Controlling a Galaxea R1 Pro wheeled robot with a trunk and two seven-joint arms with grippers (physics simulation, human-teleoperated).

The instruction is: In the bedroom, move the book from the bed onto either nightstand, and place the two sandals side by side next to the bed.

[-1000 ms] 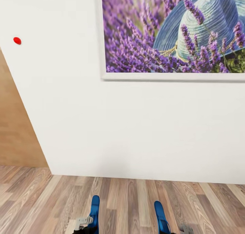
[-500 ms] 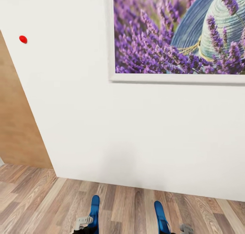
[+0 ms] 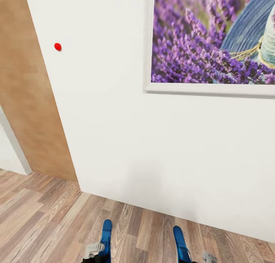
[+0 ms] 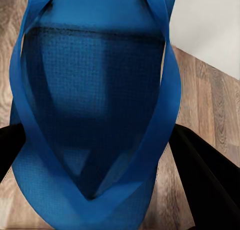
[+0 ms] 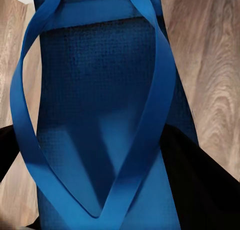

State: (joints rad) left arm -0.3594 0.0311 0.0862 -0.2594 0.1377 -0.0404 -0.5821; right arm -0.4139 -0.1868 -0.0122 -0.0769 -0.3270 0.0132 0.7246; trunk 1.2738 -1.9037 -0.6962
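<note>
Both flat bright blue flip-flop sandals [image 3: 105, 236] [image 3: 181, 244] are pinched in fingers at six o'clock; placing them and the book's move remain.

Two blue sandals are showing at the bottom of the head view, one [image 3: 106, 236] at lower left of centre and one [image 3: 181, 243] at lower right of centre. One framed picture [image 3: 214, 41] is hanging at the upper right, one red dot [image 3: 57, 46] is sitting at the upper left, and one wooden panel [image 3: 30, 91] is standing along the left edge
</note>
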